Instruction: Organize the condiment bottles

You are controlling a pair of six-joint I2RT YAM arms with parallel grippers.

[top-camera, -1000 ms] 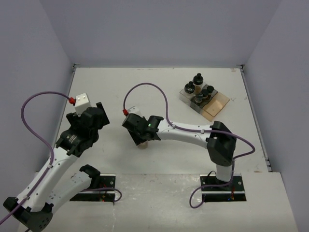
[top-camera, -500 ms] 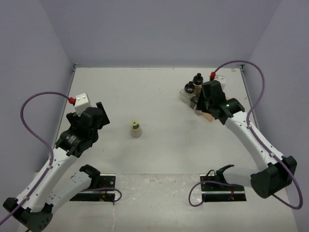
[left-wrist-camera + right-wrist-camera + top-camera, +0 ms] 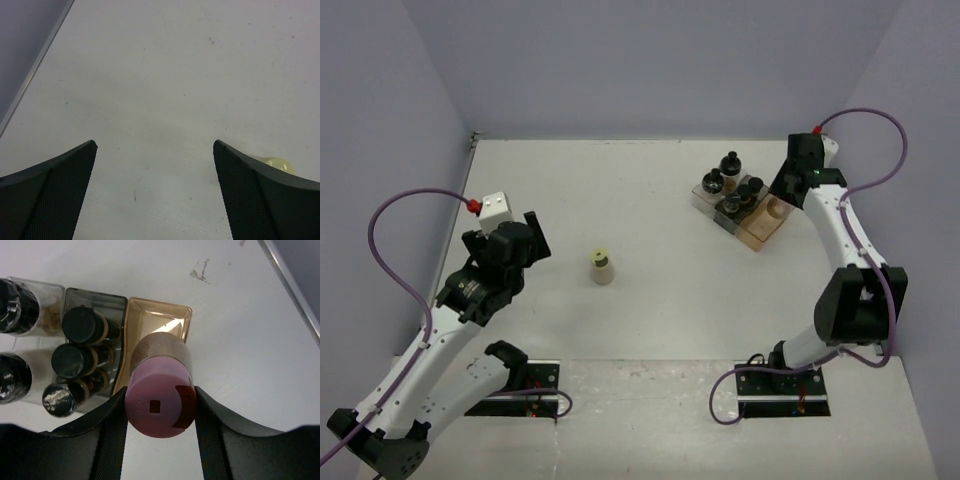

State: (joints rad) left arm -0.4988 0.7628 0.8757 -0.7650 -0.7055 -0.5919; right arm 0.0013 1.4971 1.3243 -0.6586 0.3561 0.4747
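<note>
The right gripper (image 3: 160, 392) is clamping the pink-capped jar (image 3: 159, 407) over the amber end of the tray (image 3: 161, 302), near the far right corner of the tabletop (image 3: 620, 180), where five dark-capped jars (image 3: 732, 190) are already sitting. The pale-yellow-capped jar (image 3: 601, 267) is waiting mid-tabletop, with the left gripper (image 3: 154, 145) gaping apart

Worktop (image 3: 650, 200): off-white and matte, with faint specks and scuffs showing in the left wrist view.
Tray (image 3: 757, 238): on the far right part of the worktop, set at a slant, with clear and smoky sections side by side.
Amber compartment (image 3: 160, 315): the tray's outermost section, translucent brown.
Mark (image 3: 200, 271): small brownish smear on the worktop, just beyond the amber compartment.
Walls (image 3: 650, 60): plain lavender, at the back and both sides.
Edge strip (image 3: 290, 285): pale metal, where the worktop meets the wall.
</note>
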